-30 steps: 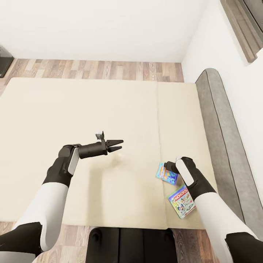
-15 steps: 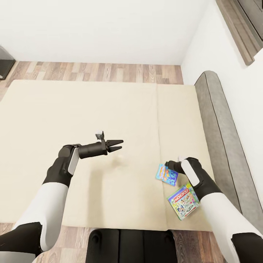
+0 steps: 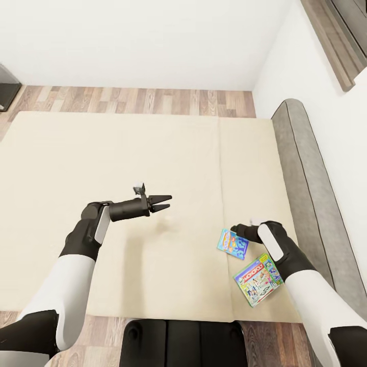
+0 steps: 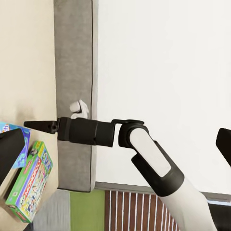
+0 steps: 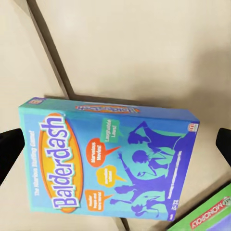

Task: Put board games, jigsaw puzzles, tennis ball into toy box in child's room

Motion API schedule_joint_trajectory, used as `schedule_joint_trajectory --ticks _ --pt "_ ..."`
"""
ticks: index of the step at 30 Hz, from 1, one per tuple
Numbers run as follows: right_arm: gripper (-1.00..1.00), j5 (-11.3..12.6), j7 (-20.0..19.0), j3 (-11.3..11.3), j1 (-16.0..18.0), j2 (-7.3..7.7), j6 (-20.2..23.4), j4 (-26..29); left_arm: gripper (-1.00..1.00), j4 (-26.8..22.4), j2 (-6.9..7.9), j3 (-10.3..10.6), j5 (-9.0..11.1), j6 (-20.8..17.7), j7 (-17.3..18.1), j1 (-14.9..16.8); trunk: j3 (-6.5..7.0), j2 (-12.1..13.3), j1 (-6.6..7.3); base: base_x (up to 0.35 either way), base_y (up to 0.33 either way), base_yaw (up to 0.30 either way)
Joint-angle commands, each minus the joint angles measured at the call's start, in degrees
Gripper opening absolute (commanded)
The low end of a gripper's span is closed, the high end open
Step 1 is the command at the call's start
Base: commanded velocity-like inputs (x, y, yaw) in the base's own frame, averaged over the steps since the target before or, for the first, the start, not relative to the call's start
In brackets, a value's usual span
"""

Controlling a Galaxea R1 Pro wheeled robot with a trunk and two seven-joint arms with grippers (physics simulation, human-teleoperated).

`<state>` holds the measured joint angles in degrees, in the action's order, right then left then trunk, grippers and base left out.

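I have the right gripper (image 3: 235, 230) hanging over the near right part of the bed (image 3: 127, 168), pointing down at the blue game box (image 3: 233, 243). In the right wrist view that blue game box (image 5: 108, 161) lies flat on the mattress, straddling the seam, and sits between my two dark fingers (image 5: 9, 154), one at each side edge of the picture, spread wide and well clear of the box. The Monopoly box (image 3: 258, 279) lies flat just nearer and to the right of the blue one, close to the grey headboard (image 3: 311, 188); a corner of it shows in the right wrist view (image 5: 207, 216). My left gripper (image 3: 165, 203) is held out over the middle of the bed, empty, its fingers spread wide open, well apart from both boxes.
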<state>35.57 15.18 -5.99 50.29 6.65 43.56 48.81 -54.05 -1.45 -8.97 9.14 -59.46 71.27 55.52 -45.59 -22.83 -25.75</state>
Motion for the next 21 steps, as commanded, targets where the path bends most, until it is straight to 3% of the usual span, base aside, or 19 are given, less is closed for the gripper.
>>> schedule_joint_trajectory --ticks 1,21 --pt "1.0 0.61 0.52 -0.23 0.0 0.1 0.1 0.06 1.0 0.0 -0.05 -0.14 -0.09 -0.39 0.18 0.03 -0.06 -0.09 -0.03 0.0 0.0 0.0" --pt "1.0 0.67 0.38 -0.17 -0.37 0.12 0.0 -1.05 1.0 0.0 -0.04 -0.17 -0.09 -0.31 0.18 0.03 -0.47 -0.09 -0.03 0.0 0.0 0.0"
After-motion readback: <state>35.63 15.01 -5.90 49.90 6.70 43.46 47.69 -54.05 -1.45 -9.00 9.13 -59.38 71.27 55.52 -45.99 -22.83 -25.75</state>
